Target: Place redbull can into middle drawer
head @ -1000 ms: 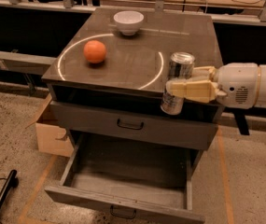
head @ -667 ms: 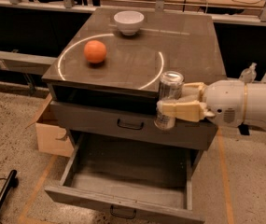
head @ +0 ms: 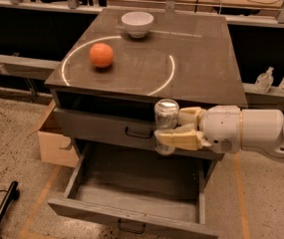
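Camera view: the pincer (head: 169, 128), reaching in from the right, pinches the upright redbull can (head: 166, 114) in front of the closed upper drawer (head: 106, 126), above the open middle drawer (head: 121, 215). An orange (head: 101, 55) and a white bowl (head: 137, 23) sit on the surface (head: 201, 54).

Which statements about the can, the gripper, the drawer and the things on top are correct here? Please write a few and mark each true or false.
1. The gripper is shut on the redbull can. True.
2. The middle drawer is closed. False: it is pulled open, and nothing lies in it.
3. The orange lies in the white bowl. False: it lies on the cabinet top, apart from the bowl.
4. The can is held upright. True.
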Controlling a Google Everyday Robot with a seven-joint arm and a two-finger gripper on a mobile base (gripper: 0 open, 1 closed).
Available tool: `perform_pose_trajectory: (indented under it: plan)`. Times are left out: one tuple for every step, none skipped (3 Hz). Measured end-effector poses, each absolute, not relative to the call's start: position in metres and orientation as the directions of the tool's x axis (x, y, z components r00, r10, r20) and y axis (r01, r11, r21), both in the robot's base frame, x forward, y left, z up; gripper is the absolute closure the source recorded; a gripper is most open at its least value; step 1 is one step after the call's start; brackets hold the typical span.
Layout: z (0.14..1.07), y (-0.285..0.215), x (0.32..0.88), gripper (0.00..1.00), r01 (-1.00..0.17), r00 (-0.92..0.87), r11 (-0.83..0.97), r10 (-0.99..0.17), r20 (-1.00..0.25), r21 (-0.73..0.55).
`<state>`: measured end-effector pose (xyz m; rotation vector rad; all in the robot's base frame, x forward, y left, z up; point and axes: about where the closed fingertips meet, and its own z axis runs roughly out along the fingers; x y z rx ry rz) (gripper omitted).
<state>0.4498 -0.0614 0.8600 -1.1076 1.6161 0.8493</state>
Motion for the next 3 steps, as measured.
perform_pose_trajectory:
  plan:
    - [0.835,-0.055,0.441,1.00,-0.930,-0.142,0.367,-0.261,-0.955,0.038]
    - [0.779,-0.041,0.425,1.00,-0.917,-0.157,0.396,-0.238,-0.959,0.052]
    - [0.723,-0.023,0.415,1.00,-0.911,-0.156,0.409,-0.216,-0.964,0.056]
